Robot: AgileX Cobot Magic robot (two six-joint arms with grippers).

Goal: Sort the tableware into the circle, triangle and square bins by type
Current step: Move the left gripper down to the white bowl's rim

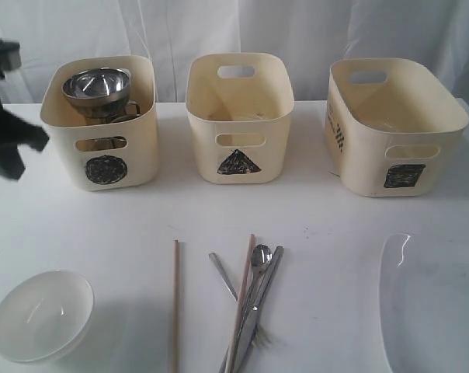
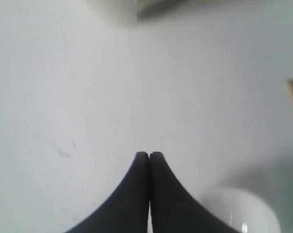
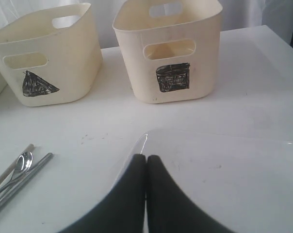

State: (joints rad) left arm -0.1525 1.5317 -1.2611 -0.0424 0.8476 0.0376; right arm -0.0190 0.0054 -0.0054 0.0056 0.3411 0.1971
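Since the left pincer (image 2: 149, 154) is pressed together and holds nothing, it must spread wide before it goes for the white bowl (image 1: 42, 315) at the lower left of the exterior view. I think it should pinch the rim, lift straight up, and drop it in the circle bin (image 1: 64, 148) at the upper left. The right pincer (image 3: 146, 158) is pressed together too, by the edge of the plate (image 3: 224, 170).

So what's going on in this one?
A two-armed robot is sorting tableware into marked bins. The steel bowl and a mug sit in the circle bin. Neither gripper holds anything: the left gripper is shut above the table near the white bowl, the right gripper shut over the edge of the plate. Chopsticks and cutlery lie unsorted in front.
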